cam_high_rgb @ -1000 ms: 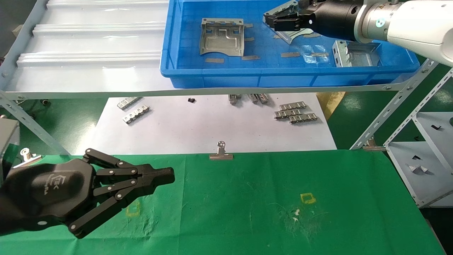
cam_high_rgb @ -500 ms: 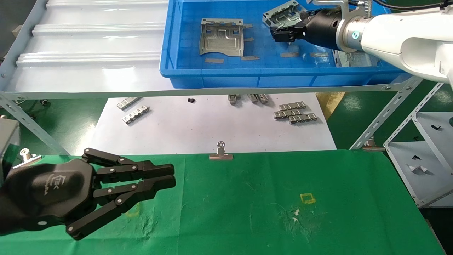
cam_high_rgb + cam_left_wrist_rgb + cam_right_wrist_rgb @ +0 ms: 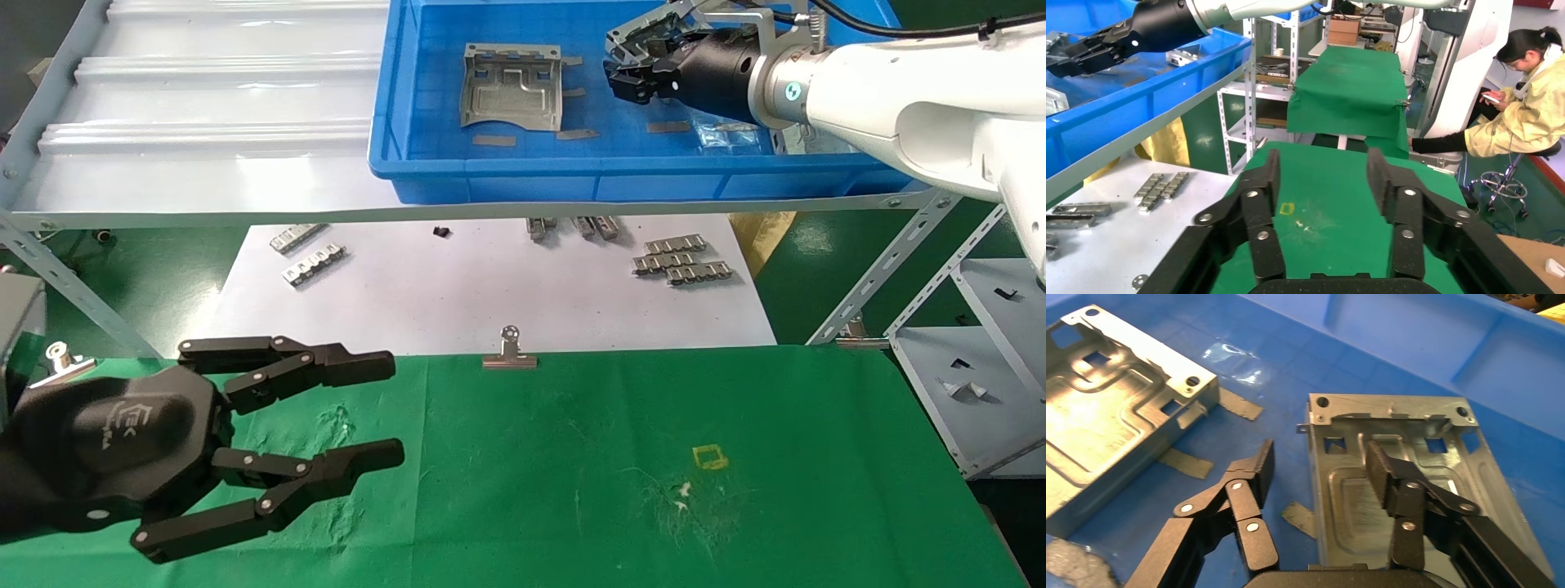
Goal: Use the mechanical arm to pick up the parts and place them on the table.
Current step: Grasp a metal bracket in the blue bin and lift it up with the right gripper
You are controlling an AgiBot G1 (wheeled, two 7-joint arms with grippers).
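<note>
My right gripper [image 3: 625, 77] is inside the blue tray [image 3: 490, 175], open. In the right wrist view its jaws [image 3: 1316, 454] straddle the bent edge of a grey stamped part [image 3: 1413, 478], one finger over the plate and one over the tray floor. That part shows tilted by the fingers in the head view [image 3: 650, 28]. A second part [image 3: 511, 86] lies flat to the left in the tray, and one [image 3: 1107, 416] lies beside the gripper in the right wrist view. My left gripper [image 3: 395, 411] hovers open and empty over the green table [image 3: 572, 425], as its wrist view shows [image 3: 1322, 168].
A white sheet [image 3: 490, 302] with small ridged strips [image 3: 682, 261] lies beyond the table. A binder clip [image 3: 511, 351] holds the cloth's far edge. A yellow square mark [image 3: 709, 457] is on the cloth. A metal shelf frame [image 3: 964, 384] stands right. A seated person [image 3: 1523, 104] is farther off.
My left gripper's fingers have opened partway from shut. My right arm has shifted left and lower in the tray, staying at the tilted part.
</note>
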